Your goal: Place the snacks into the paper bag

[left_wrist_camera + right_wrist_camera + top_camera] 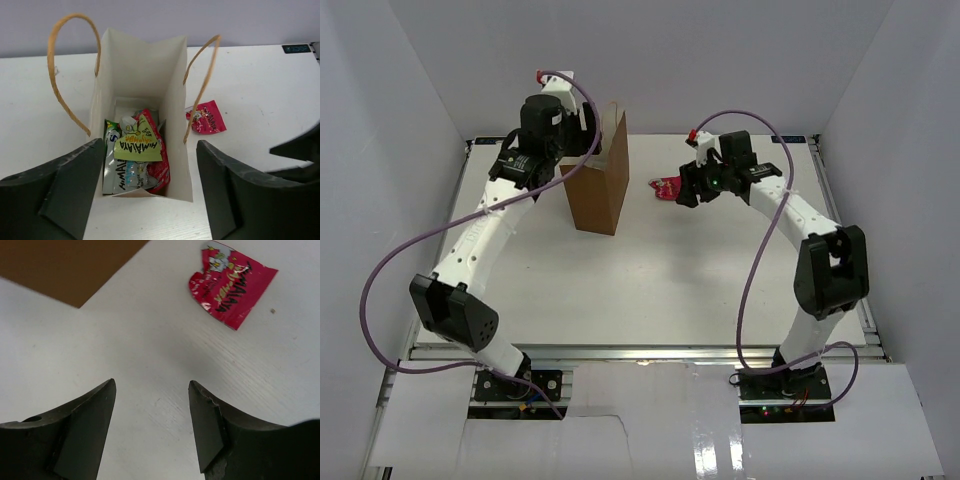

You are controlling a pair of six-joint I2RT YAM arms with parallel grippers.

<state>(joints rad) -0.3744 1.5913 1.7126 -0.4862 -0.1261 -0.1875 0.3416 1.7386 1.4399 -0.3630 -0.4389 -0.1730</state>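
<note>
A: Left gripper point(150, 150)?
B: Wide open, holding nothing — hovering over the paper bag point(142, 70), with packets point(136, 147) heaped inside, directly below.
A: Right gripper point(152, 385)?
B: Spread wide too, empty — near a red packet point(231, 289) flat on the table point(125, 340), just to the gripper's left.

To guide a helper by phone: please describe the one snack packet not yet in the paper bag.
Find the upright brown kraft paper bag on the white table. Beside it, on the side of the right arm, lies a flat, crinkly red-pink foil packet with black lettering. It alone lies on the table; the other packets are inside the bag.
</note>
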